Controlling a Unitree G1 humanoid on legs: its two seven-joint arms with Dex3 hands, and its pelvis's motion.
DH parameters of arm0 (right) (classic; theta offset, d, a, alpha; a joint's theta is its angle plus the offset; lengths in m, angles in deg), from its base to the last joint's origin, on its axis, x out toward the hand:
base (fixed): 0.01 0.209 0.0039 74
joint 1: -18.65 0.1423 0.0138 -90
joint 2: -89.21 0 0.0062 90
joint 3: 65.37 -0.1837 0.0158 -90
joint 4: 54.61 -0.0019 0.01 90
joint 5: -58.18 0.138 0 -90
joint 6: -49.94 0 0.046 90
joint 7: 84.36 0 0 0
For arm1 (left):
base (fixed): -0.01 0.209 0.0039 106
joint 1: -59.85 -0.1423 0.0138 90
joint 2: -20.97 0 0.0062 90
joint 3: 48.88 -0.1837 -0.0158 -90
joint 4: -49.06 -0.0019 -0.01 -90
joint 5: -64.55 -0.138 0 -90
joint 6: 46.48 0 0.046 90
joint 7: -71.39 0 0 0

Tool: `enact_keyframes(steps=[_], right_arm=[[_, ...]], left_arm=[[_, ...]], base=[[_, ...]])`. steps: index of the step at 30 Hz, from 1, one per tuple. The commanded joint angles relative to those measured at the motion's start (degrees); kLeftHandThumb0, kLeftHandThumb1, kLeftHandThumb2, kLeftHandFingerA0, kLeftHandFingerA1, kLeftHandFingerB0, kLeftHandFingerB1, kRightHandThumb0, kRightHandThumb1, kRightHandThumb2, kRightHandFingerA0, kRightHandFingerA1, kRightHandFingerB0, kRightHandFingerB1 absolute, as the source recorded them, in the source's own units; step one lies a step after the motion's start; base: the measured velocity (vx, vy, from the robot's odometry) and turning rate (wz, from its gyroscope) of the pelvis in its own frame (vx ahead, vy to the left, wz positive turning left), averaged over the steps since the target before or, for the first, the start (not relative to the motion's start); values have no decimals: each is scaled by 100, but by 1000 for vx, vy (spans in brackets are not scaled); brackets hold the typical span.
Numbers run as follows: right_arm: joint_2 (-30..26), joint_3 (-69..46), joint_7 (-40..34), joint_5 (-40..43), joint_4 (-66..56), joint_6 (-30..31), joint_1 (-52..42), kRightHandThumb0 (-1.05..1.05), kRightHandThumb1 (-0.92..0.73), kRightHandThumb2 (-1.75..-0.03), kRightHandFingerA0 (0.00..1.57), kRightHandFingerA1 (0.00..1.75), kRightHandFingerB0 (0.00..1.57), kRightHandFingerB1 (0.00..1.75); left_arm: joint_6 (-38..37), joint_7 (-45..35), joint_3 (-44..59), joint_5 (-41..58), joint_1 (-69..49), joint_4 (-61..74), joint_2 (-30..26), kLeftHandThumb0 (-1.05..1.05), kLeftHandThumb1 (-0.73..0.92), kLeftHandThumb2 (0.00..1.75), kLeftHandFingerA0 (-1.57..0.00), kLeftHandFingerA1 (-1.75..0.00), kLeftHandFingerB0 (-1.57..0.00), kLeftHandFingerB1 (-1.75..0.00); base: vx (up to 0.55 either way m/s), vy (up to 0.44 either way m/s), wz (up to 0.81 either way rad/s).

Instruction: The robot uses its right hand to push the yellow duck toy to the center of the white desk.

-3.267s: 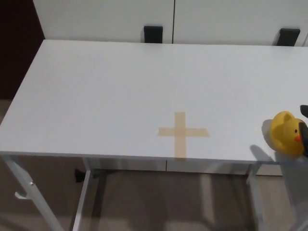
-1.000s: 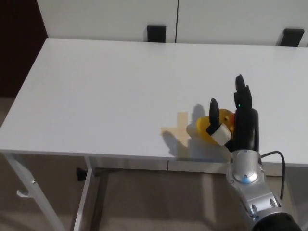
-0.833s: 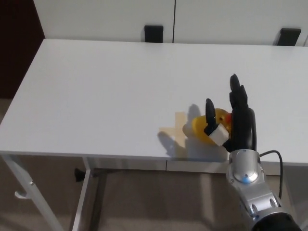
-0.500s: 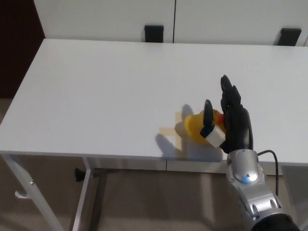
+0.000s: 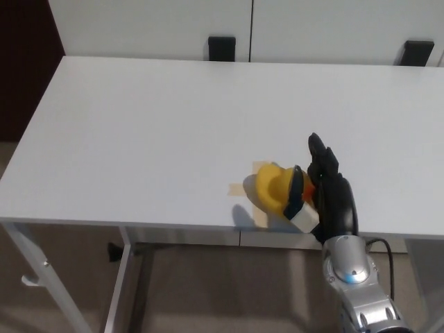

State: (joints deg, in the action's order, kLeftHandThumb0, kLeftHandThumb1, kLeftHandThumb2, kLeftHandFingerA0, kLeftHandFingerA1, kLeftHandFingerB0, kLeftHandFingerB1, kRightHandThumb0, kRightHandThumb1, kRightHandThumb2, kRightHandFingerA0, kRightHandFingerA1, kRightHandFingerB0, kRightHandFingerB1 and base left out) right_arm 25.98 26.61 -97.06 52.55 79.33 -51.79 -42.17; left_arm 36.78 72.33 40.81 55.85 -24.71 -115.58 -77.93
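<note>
The yellow duck toy (image 5: 274,190) sits on the white desk (image 5: 173,132), covering most of a tan tape cross (image 5: 244,187) near the front edge. My right hand (image 5: 325,193) stands upright against the duck's right side, fingers spread and pointing away from me, thumb curled across the duck's front. The hand is open and presses the duck without gripping it. Its silver forearm (image 5: 355,284) rises from the bottom of the picture. My left hand does not show.
The desk's front edge (image 5: 173,227) runs just below the duck. Two black brackets (image 5: 221,48) (image 5: 417,53) sit against the white wall behind the desk. Desk legs (image 5: 128,277) and floor show beneath.
My right hand has slid left and slightly toward me, pushing the duck from the right edge of the desk onto the tape cross.
</note>
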Motion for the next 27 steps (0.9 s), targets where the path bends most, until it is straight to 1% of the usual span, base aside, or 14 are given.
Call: enact_keyframes(steps=[1, 4, 5, 7, 8, 9, 10, 15, 16, 22, 23, 25, 26, 27], right_arm=[[120, 84, 129, 42, -72, 87, -157, -105, -85, -118, 0, 16, 0, 6], [150, 123, 208, 52, -75, 141, -219, -105, -83, -119, 0, 19, 0, 8], [143, 131, 224, 46, -41, 122, -214, -105, -83, -119, 0, 16, 0, 6], [133, 140, 238, 39, -5, 95, -204, -105, -83, -119, 0, 16, 0, 6], [134, 141, 266, 52, -11, 117, -190, -105, -84, -118, 0, 15, 0, 6], [135, 142, 287, 63, -22, 138, -182, -105, -84, -118, 0, 15, 0, 6], [131, 155, 347, 75, -41, 201, -158, -105, -83, -118, 0, 13, 0, 7], [120, 172, 435, 87, -83, 295, -142, -105, -83, -118, 0, 13, 0, 7], [122, 183, 431, 74, -104, 348, -122, -105, -82, -119, 0, 12, 0, 7], [112, 202, 418, 37, -146, 372, -58, -105, -84, -118, 0, 13, 0, 6], [9, 306, 1, -293, -133, 359, -49, -93, -92, -72, 0, 0, 0, 0], [-64, 381, -308, -537, -120, 365, -52, -93, -92, -72, 0, 0, 0, 0], [-266, 521, -840, -1043, -290, 622, -110, -95, -92, -82, 0, 0, 0, 0], [-408, 622, -1196, -1380, -419, 817, -152, -95, -92, -82, 0, 0, 0, 0]], left_arm=[[-183, -17, -2, -62, 2, 20, -72, 29, -51, 175, -149, -89, -154, -85], [-256, -29, -34, -91, -35, 41, -82, 29, -50, 173, -147, -91, -155, -86], [-257, -16, -57, -114, -29, 47, -81, 21, -51, 147, -152, -84, -157, -84], [-244, 2, -84, -138, -18, 55, -80, 21, -51, 147, -152, -84, -157, -84], [-249, 16, -83, -140, -14, 37, -74, 26, -51, 172, -149, -90, -154, -87], [-254, 24, -82, -136, -14, 23, -70, 26, -51, 172, -149, -90, -154, -87], [-271, 4, -81, -130, -15, 12, -69, 5, -11, 93, -142, -126, -140, -123], [-295, -31, -88, -122, -19, 6, -71, 5, -11, 93, -142, -126, -140, -123], [-266, -27, -111, -138, -13, 30, -71, 25, -54, 175, -148, -98, -152, -93], [-183, -10, -134, -142, 16, 61, -60, 29, -48, 153, -148, -87, -156, -85], [-197, -17, -116, -117, 11, 52, -48, 25, -52, 174, -152, -93, -157, -90], [-220, -26, -106, -105, 1, 48, -43, 25, -52, 174, -152, -93, -157, -90], [-229, -29, -88, -87, -4, 32, -25, 7, -12, 92, -141, -125, -139, -122], [-232, -29, -76, -76, -5, 21, -12, 7, -12, 92, -141, -125, -139, -122]], base=[[0, 0, 0], [0, 0, 0], [0, 0, 0], [0, 0, 0], [0, 0, 0], [0, 0, 0], [0, 0, 0], [0, 0, 0], [0, 0, 0], [0, 0, 0], [0, 0, 0], [0, 0, 0], [0, 0, 0], [0, 0, 0]])
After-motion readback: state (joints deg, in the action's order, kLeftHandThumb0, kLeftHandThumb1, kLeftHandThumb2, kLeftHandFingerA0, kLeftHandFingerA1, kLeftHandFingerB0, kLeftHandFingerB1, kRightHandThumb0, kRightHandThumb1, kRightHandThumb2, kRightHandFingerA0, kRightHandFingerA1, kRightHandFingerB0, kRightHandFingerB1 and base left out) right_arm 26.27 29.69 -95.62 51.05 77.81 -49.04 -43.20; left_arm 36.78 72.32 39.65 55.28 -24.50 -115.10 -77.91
